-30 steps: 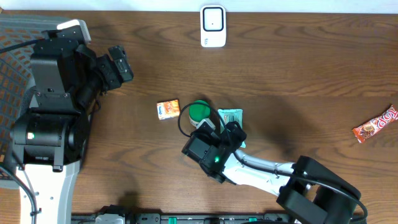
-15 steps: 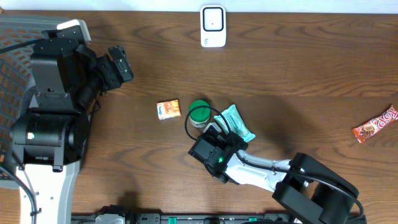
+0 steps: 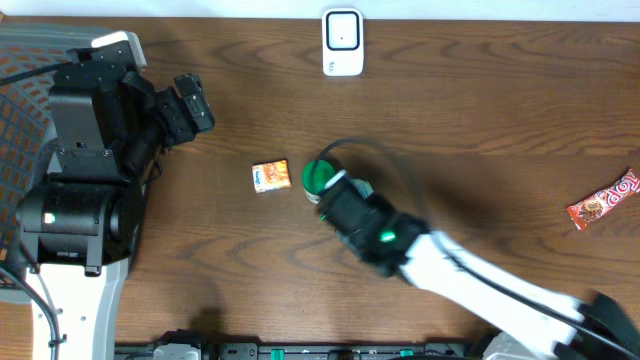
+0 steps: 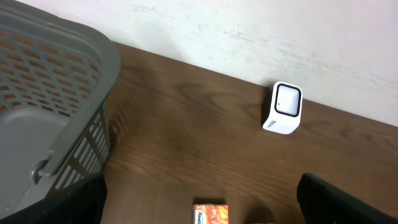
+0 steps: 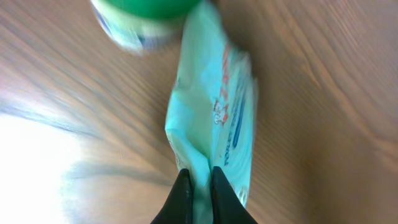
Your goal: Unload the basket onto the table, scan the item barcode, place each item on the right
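Pinching mint-green pouch between clamped right fingers | left fingers wide apart | pouch print blurred

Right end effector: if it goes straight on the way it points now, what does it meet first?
Probably the green-lidded jar, just beyond the pale packet that the right end effector grips; depth is unclear in this blurred view.

The light is bright and soft, the right arm looks smeared from above, and its own camera shows a blurry packet and white glare on the table.
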You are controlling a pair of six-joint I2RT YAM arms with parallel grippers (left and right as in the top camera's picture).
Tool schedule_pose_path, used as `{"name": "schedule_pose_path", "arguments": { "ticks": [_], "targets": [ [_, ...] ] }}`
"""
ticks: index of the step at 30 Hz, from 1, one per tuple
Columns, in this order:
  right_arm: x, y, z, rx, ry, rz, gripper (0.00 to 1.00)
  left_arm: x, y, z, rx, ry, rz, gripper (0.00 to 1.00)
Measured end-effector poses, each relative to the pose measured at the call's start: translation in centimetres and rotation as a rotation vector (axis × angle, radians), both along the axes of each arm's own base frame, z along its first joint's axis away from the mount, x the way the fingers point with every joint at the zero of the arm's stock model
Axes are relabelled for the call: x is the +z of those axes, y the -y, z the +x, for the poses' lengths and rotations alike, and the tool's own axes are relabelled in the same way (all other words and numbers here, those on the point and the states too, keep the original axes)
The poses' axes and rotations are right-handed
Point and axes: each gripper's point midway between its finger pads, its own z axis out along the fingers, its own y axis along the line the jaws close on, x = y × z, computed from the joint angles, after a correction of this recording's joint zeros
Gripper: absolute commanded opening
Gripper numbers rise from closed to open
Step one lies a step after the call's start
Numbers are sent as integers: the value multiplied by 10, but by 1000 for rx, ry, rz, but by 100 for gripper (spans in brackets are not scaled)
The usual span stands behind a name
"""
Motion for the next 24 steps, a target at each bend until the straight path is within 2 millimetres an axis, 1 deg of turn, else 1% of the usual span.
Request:
{"name": "schedule_pose_path", "arguments": {
  "ticks": [2,3,5,10,13,17,21,24],
  "targets": [
    [19,5,0,-34,-45,128,1,0,0,0,0,0,0,98],
    [25,9,-1,-50,-77,180,1,0,0,0,0,0,0,98],
    [28,19,-4,-83,-152,258,1,0,0,0,0,0,0,98],
    [26,33,-2,-161,-305,420,1,0,0,0,0,0,0,98],
    [29,33,-2,-171,-352,498,1,0,0,0,0,0,0,98],
    [29,39,2,-200,-379,544,1,0,0,0,0,0,0,98],
    [21,42,4,-223,-420,577,1,0,0,0,0,0,0,98],
    [14,42,9,-254,-464,630,1,0,0,0,0,0,0,98]
  ]
}}
